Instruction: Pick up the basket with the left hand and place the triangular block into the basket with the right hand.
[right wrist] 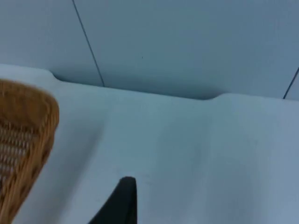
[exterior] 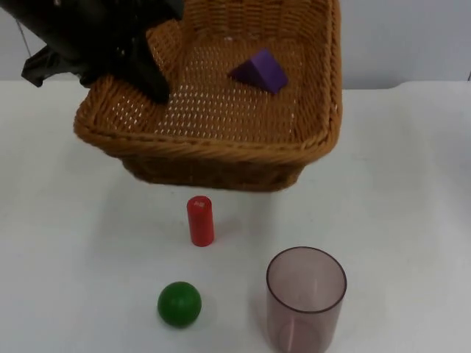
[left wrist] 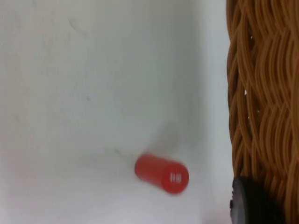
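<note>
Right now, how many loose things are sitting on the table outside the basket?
3. The red cylinder stands just in front of the basket, the green ball nearer the camera, the tinted cup to its right. More could hide beneath the basket.

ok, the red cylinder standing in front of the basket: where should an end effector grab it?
Probably across the curved side of the upright red cylinder, near mid-height, coming straight down from above. It stands on end on the white table, apart from the green ball and the translucent plastic cup, so both sides are free. The held woven wicker basket hangs close behind it; avoid approaching from there.
</note>
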`<state>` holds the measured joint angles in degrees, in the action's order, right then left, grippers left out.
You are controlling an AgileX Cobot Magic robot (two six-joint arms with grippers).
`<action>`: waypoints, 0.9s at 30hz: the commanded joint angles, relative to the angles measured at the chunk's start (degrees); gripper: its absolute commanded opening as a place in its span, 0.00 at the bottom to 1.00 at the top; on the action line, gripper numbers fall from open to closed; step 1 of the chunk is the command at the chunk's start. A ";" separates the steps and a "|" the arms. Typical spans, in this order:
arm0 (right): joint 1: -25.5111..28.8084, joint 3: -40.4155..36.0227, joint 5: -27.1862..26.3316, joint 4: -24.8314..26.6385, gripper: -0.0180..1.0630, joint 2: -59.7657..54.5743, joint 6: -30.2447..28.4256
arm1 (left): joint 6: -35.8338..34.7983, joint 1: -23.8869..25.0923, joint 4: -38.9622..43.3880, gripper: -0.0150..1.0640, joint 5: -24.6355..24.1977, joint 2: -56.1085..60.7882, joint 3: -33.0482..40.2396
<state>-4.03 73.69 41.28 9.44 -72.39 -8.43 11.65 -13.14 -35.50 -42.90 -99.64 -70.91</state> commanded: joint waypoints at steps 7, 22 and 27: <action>0.31 -3.55 0.02 -0.28 0.98 4.57 0.01 | -1.51 -2.71 -4.54 0.01 3.03 -6.70 -5.16; 0.31 -3.55 3.78 -0.39 0.98 5.47 -1.28 | -5.08 -9.15 -10.38 0.01 16.87 -25.60 -16.99; 0.31 -3.55 3.78 -0.39 0.98 5.47 -1.71 | -5.08 -9.15 -10.22 0.01 19.98 -28.32 -17.05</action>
<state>-4.03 70.17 45.07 9.44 -67.44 -9.34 7.08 -22.09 -43.84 -25.38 -127.79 -87.33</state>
